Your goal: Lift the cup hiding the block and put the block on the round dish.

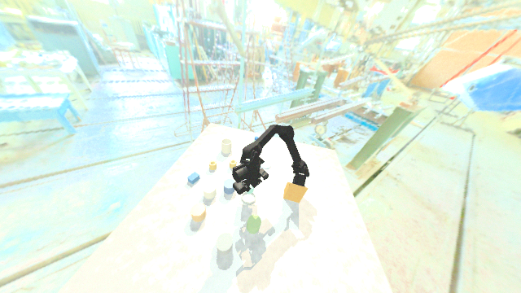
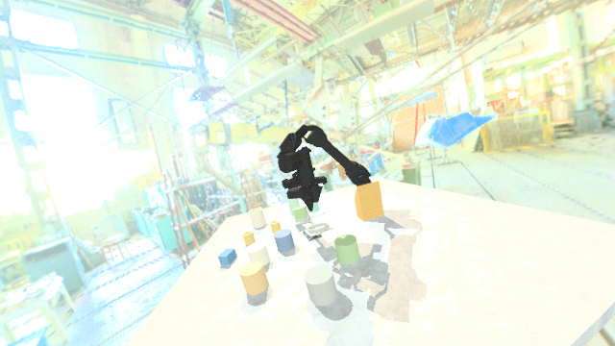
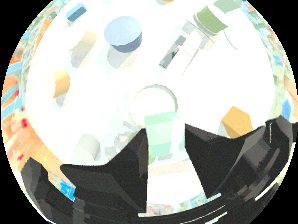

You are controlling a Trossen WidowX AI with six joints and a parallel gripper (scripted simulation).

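Block, pale mint green [image 1: 250,190] [image 2: 315,207] [image 3: 165,139], is pinched between the two black fingers of your gripper [image 1: 249,189] [image 2: 312,208] [image 3: 165,128], which points down. In the exterior view, you have it raised over a pale round ring [image 1: 248,198] [image 2: 318,228] [image 3: 175,103] at one end of the small balance, with a gap beneath it. The wrist view shows the block overlapping the near edge of that ring.

At the balance's other end, a green cup [image 2: 300,213] [image 3: 211,20] stands upright. A matching green cup [image 1: 254,225] [image 2: 347,250] stands on the white table [image 1: 321,244] [image 2: 480,269], well apart from the balance. You cannot tell from these pictures exactly where the round dish's rim lies.

On one side of the ring, you have a blue cylinder [image 1: 229,187] [image 2: 283,241] [image 3: 123,33], with a cream cylinder [image 1: 209,193] [image 2: 258,255] [image 3: 84,42] near it. Farther out are a small blue block [image 1: 193,177] [image 2: 227,257] [image 3: 76,11] and an orange cylinder [image 1: 199,213] [image 2: 254,279] [image 3: 61,84]. A gray cylinder [image 1: 225,242] [image 2: 321,285] [image 3: 87,147] stands near the matching green cup. An orange box [image 1: 295,192] [image 2: 369,201] [image 3: 237,121] is at the foot of your black arm [image 1: 261,142] [image 2: 336,153].
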